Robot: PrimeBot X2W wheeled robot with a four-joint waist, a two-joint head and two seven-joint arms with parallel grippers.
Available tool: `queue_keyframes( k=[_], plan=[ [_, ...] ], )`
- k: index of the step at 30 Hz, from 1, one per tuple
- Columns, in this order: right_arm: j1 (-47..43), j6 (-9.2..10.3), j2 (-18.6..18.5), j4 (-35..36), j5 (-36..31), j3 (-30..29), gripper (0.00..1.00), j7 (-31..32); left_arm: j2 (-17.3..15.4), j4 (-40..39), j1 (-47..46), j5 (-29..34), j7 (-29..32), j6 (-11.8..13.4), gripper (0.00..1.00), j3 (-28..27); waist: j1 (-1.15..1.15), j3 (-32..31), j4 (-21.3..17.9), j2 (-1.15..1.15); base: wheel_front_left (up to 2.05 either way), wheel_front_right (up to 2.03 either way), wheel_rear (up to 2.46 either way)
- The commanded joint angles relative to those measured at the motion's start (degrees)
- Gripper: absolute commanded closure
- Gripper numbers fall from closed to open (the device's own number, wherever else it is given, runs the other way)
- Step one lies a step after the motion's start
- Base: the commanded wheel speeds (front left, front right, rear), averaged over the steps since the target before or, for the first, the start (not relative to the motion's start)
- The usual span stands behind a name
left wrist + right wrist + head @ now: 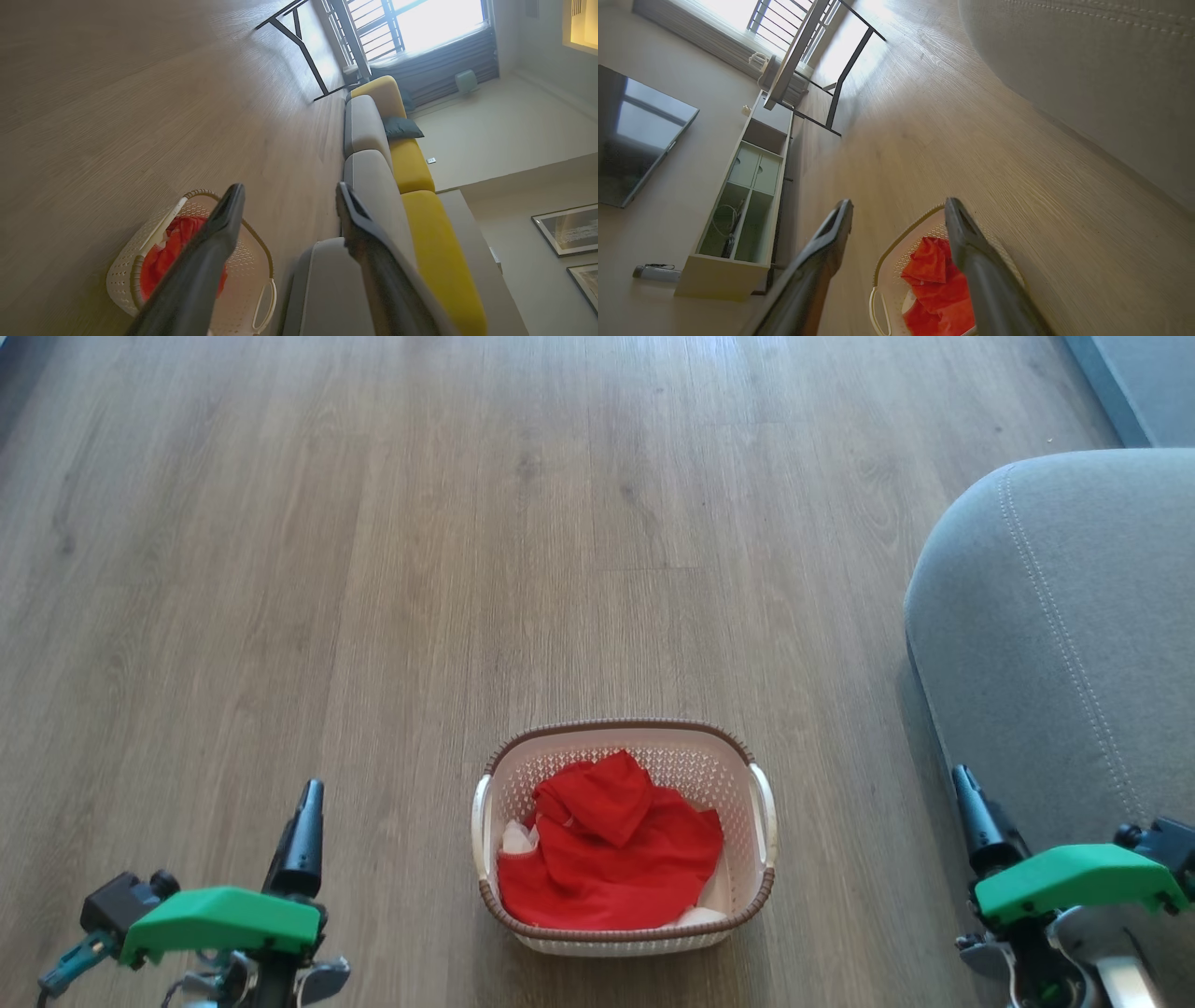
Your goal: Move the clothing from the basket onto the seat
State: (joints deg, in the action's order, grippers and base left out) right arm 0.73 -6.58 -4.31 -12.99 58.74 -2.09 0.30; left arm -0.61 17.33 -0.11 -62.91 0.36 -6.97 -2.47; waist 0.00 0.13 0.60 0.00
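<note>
The bright red, crumpled soft fabric clothing (611, 849) lies inside the small cream-white perforated plastic basket (621, 733) with a brown woven-look rim. It covers most of the bottom. One folded hump rises toward the far wall, and small white parts show at its left edge and at the near right corner. The garment spreads mostly left to right, matching the basket's long axis, which runs across the head view with a looped handle at each short end.

The basket stands upright on the grey-brown wood-plank floor (373, 569). To the robot's right is the large grey upholstered seat (1055, 644) with a rounded edge and lines of light stitching. A strip of floor lies between it and the basket.

The left gripper (289, 189) hangs well to the left of the basket, its fingers spread wide and holding nothing. The right gripper (899, 203) hangs near the seat's rounded edge, its fingers likewise wide and empty.

Farther off, the left wrist view shows yellow backrests (411, 163) behind the grey cushions and a dark pillow (402, 128). The right wrist view shows a black-legged table (840, 74), a low pale shelf unit (742, 200) and a dark wall screen (635, 140).
</note>
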Motion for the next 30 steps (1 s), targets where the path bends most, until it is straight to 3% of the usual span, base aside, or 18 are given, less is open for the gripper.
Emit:
queue_keyframes(
  k=[1,30],
  plan=[
    [2.7,-0.36,-1.7,2.5,-2.6,1.4,0.00,-1.0,-1.2,-2.4,-2.5,2.5,-0.9,-0.1,0.00,-0.3,0.00,0.0,0.0,0.00,0.00,0.00,0.00],
    [6.2,-0.57,-10.7,3.8,-16.1,15.0,0.00,-6.4,-3.2,-3.3,-2.6,19.8,-6.3,-0.3,0.00,2.9,0.00,0.2,0.3,0.00,0.00,0.00,0.00]
  ],
)
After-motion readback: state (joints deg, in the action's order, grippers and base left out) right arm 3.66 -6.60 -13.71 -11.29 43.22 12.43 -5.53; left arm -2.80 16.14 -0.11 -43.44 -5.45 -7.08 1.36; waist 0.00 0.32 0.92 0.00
